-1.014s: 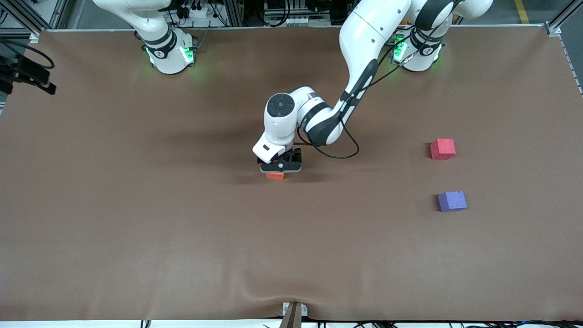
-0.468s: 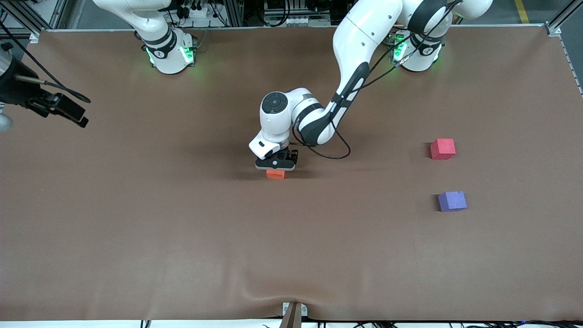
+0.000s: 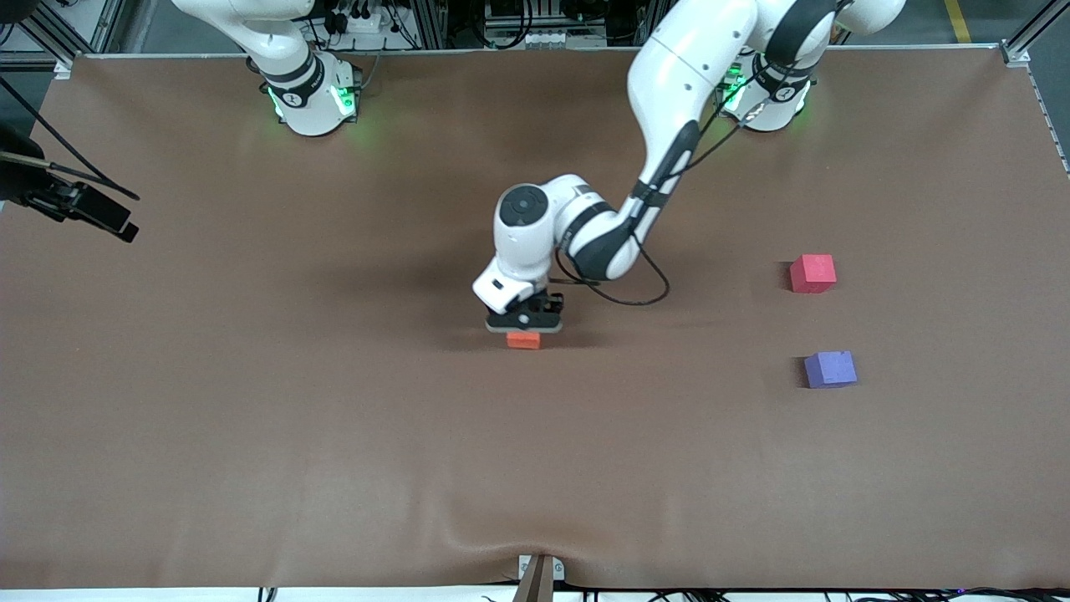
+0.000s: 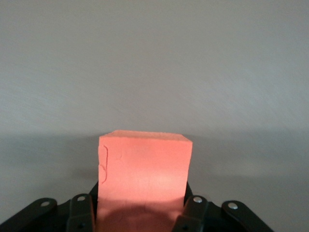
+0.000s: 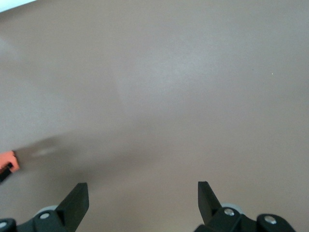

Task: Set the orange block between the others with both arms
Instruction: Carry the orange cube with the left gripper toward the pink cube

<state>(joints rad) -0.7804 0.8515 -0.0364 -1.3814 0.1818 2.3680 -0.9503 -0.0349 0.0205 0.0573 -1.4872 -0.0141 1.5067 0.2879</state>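
Note:
The orange block [image 3: 522, 339] is near the middle of the table, and my left gripper [image 3: 524, 331] is closing on it from above. In the left wrist view the orange block [image 4: 144, 166] fills the space between the black fingers [image 4: 81, 212], which press on its two sides. The others, a pinkish-red cube [image 3: 812, 272] and a purple-blue cube [image 3: 830, 369], sit apart toward the left arm's end, the purple-blue one nearer the front camera. My right gripper [image 5: 142, 186] is open over bare table with nothing between its fingers. Its dark hand [image 3: 82, 209] hangs over the table's edge at the right arm's end.
The brown table cover [image 3: 334, 435] is bare apart from the cubes. A gap of about two cube widths lies between the pinkish-red and purple-blue cubes. A bracket [image 3: 539, 573] sits at the table's front edge. The orange block [image 5: 8, 160] shows at the rim of the right wrist view.
My left gripper began closing on the orange block and moved it a little toward the front camera and the left arm's end. The right hand shifted over the table's edge.

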